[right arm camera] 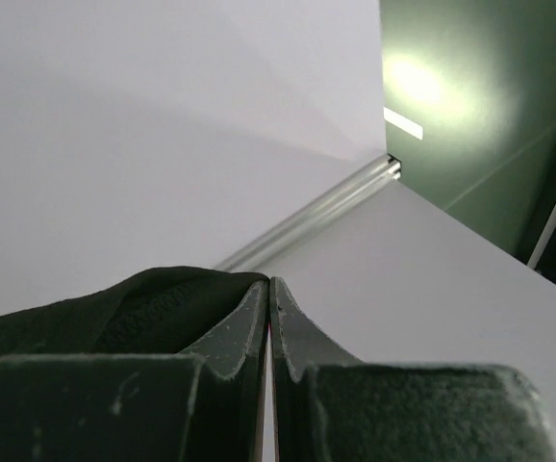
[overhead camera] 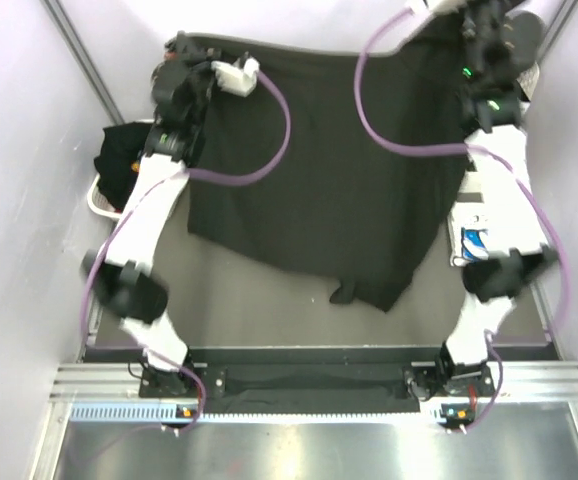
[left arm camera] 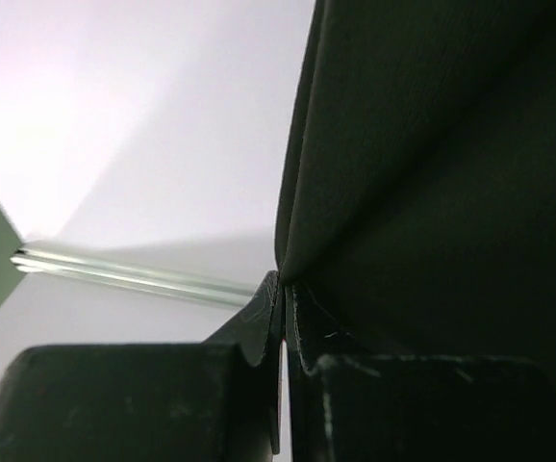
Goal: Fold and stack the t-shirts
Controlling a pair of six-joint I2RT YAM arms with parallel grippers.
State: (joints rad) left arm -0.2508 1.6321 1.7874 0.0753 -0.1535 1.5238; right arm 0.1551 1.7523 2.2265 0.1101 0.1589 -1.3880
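A black t-shirt [overhead camera: 319,170] hangs spread out between both grippers, its lower hem [overhead camera: 369,292] trailing down to the grey table. My left gripper [overhead camera: 185,44] is shut on the shirt's upper left corner. The left wrist view shows the jaws [left arm camera: 283,285] pressed together, with black cloth [left arm camera: 432,173] rising from them on the right. My right gripper [overhead camera: 466,22] is shut on the upper right corner. In the right wrist view the jaws [right arm camera: 269,281] are closed and black cloth [right arm camera: 153,303] bunches to their left. A folded white t-shirt with blue print [overhead camera: 472,238] lies at the right, partly behind the right arm.
A white laundry basket [overhead camera: 99,198] with a dark garment [overhead camera: 121,158] in it stands at the left wall. White walls close in on both sides. Purple cables [overhead camera: 269,150] loop in front of the hanging shirt. The grey table [overhead camera: 259,310] shows below the hem.
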